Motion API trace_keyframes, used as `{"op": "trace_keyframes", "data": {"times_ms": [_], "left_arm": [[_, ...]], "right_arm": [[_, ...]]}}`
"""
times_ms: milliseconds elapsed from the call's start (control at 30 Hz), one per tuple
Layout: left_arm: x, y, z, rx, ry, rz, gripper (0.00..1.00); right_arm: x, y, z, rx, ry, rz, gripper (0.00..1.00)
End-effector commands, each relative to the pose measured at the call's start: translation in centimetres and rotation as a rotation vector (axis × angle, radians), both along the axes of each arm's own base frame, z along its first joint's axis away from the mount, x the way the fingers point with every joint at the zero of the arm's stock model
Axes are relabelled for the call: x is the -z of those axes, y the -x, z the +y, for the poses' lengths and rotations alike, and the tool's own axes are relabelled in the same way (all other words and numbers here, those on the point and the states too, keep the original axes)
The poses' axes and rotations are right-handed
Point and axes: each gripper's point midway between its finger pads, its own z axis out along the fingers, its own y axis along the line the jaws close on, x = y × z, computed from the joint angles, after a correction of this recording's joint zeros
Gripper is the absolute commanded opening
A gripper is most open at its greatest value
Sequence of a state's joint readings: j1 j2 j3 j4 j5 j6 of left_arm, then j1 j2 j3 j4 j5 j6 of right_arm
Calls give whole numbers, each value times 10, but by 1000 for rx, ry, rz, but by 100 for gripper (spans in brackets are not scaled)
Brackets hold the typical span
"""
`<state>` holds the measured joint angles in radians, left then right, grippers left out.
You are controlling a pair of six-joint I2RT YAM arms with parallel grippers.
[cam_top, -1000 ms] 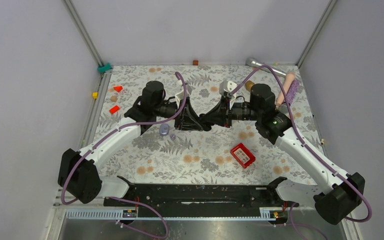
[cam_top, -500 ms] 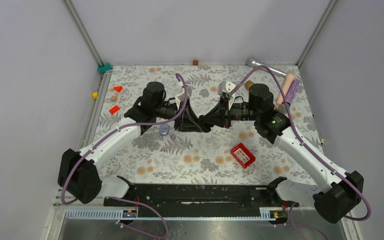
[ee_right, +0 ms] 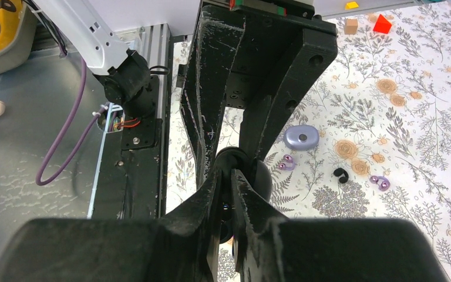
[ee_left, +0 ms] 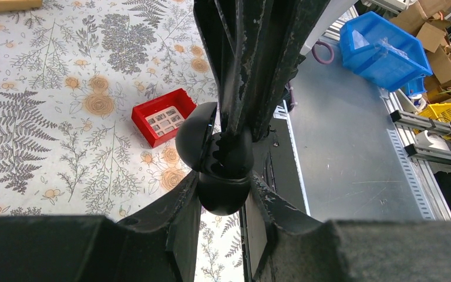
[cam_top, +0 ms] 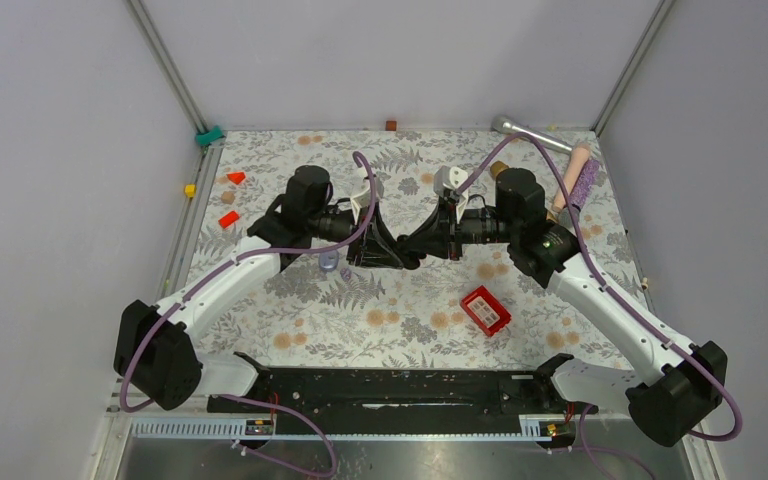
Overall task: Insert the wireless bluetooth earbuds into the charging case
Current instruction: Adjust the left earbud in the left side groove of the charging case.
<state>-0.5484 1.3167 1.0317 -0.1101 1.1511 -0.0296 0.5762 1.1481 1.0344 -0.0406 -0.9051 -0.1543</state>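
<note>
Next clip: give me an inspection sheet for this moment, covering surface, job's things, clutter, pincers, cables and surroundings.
Surface: floral mat, flat, no spills seen.
Job's things: black charging case open, held between the arms; purple case closed on the mat; two purple earbuds and one black earbud loose near it.
Clutter: red tray, red blocks, brush, metal tool.
Pincers: left pincer shut on the black charging case; right pincer fingers nearly together at the case, what they pinch is hidden.
Cables: purple cables loop along both arms; no snag seen.
Surroundings: grey walls; blue bin, cardboard boxes and yellow crate beyond the table.
</note>
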Motion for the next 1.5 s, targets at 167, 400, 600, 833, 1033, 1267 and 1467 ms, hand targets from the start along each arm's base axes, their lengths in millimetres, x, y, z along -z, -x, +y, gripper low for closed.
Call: {"op": "trace_keyframes", "data": {"times_ms": [167,400,600,833,1033,1267,1467], "left_arm": [[-24,3,2,23,47,-143,0],[-26,6,4,33,47,-164,0],[-25,8,4,45,48,-163,0],[-27,9,5,48,50,-168,0],[-30,10,6,50,49,-171,0],[-32,11,6,51,52,-173,0],[-32,9,6,41,49,-174,0]], "right_arm": [[-6,16,3,-80,-11,0,15],[-14,9,6,-34,-43,21,15],[-23,2,7,12,-77,19,14],[-22,-1,6,30,-72,18,13],[-14,2,7,1,-48,12,13],[-6,2,8,-9,-27,9,13],[1,9,9,-33,0,20,13]]}}
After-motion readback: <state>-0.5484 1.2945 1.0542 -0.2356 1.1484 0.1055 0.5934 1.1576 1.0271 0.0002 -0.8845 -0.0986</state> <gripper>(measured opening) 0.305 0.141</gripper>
